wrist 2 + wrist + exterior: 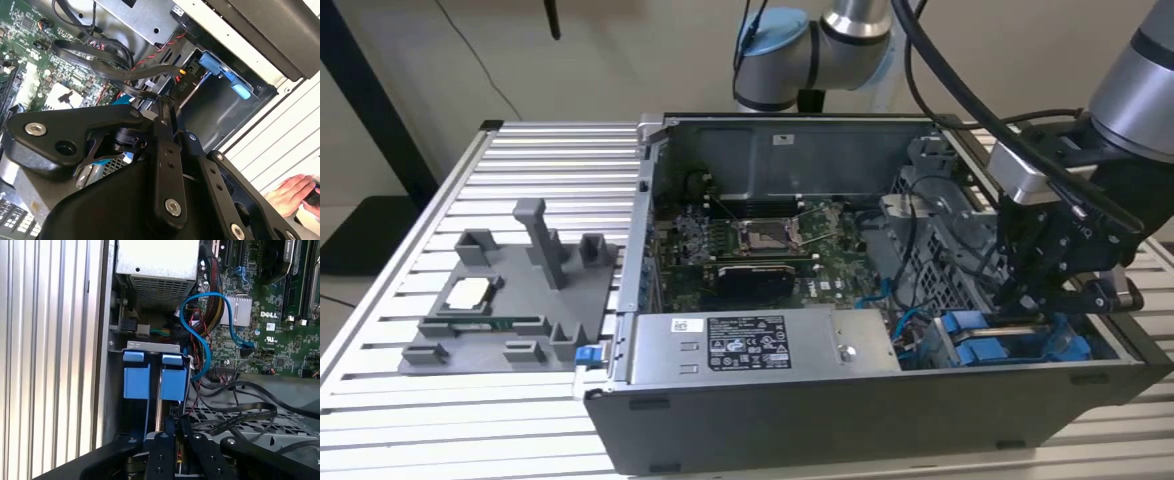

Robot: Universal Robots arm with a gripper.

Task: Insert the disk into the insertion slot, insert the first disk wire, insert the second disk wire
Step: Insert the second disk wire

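So the open computer case (881, 400) is sitting on the slatted metal table (560, 160), and inside it the green motherboard (761, 240) is lying flat with the big silver box (747, 345) parked along the near wall. The disk (994, 340), in its blue frame, is already sitting down in the insertion slot (1067, 375) at the corner of the case on the exterior view's right, with the blue tabs poking up just above the bay's edge. The gripper (1021, 295) is hanging right over that corner, just above the disk. In the first wrist view the fingers (160, 450) are looking almost pressed together with just a small gap, and I can't tell if anything thin is pinched between them. It's tight in there: the case wall is right beside the bay on one side, and a blue cable (205, 335) plus a bunch of black wires (240, 415) are crowding the other. The second wrist view is catching a person's hand (295, 192) resting out on the table past the case wall. The exterior view is showing a grey parts tray (507, 300) lying right beside the case, on the exterior view's left.
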